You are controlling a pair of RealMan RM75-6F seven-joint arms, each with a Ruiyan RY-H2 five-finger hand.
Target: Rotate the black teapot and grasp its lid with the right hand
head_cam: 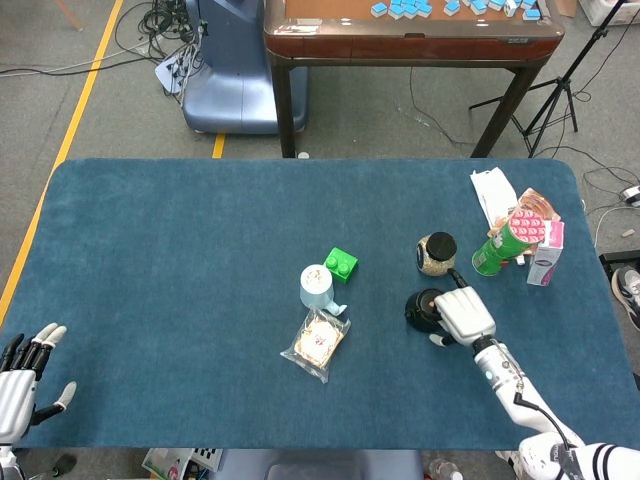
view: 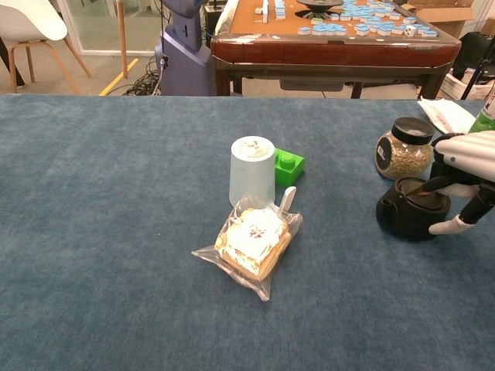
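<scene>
The black teapot [head_cam: 421, 308] [view: 407, 214] stands on the blue table at the right, just in front of a grain jar. My right hand [head_cam: 465, 315] [view: 466, 164] hovers over its right side. The fingers [view: 430, 184] reach down onto the lid and partly hide the knob, while the thumb [view: 451, 226] lies low beside the pot's right wall. No pinch on the lid shows. My left hand [head_cam: 22, 376] lies at the table's near left corner, fingers spread and holding nothing; the chest view does not show it.
A black-lidded grain jar [head_cam: 436, 253] [view: 403, 148] stands right behind the teapot. A green can [head_cam: 503, 242], a pink box [head_cam: 546, 253] and white paper [head_cam: 493, 190] sit at the far right. A pale blue cup [view: 252, 170], a green brick [view: 288, 166] and a bagged snack [view: 251, 242] lie mid-table.
</scene>
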